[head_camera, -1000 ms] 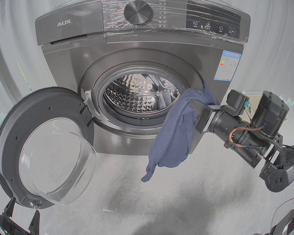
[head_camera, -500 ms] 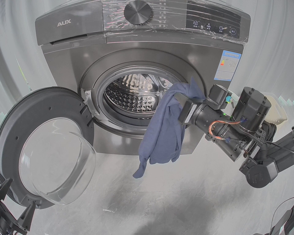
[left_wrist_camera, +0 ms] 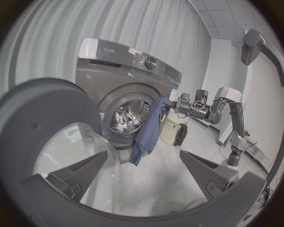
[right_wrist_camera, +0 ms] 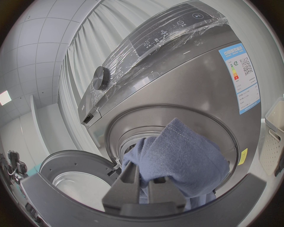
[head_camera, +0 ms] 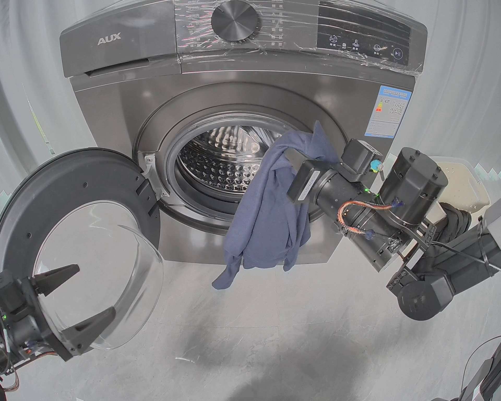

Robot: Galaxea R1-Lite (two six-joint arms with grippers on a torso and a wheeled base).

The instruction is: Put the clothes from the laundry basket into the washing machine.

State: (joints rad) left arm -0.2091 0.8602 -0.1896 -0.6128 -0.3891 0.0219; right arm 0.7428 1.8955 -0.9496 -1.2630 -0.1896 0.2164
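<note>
Standing on the pale grey floor (head_camera: 323, 334) against a light curtain (left_wrist_camera: 142, 32), the grey washing machine (head_camera: 120, 104) has its porthole uncovered. Its round door (head_camera: 78, 177) is swung wide to the machine's left side, with the clear glass bowl facing out into the room. Behind the porthole ring the steel drum (head_camera: 224, 156) shows its dimpled wall.

A blue garment (head_camera: 266, 209) hangs in front of the right half of the porthole. Its bunched top sits at the right rim of the ring, and its long tail dangles past the machine's lower front panel, over the floor near the machine's foot. Whether the top fold is already past the ring cannot be told.

Just beside the machine's right side stands a cream laundry basket (left_wrist_camera: 173, 131) on the floor, with a dark piece of clothing (left_wrist_camera: 181, 134) draped over its rim.

The right arm comes in from the basket side, and the right claw (right_wrist_camera: 145, 183) is pressed together on the blue garment, pinching a thick fold at its top; the cloth bulges over the fingers (right_wrist_camera: 127, 183).

The left claw (head_camera: 96, 290) is low at the floor's near left corner, in front of the door's glass bowl, its two dark fingers spread wide with nothing between them, well apart from the garment.

On the machine's top panel, under clear wrap, sits a round dial (head_camera: 235, 20). A blue and white label (head_camera: 387, 111) is stuck to the front's upper right corner.
</note>
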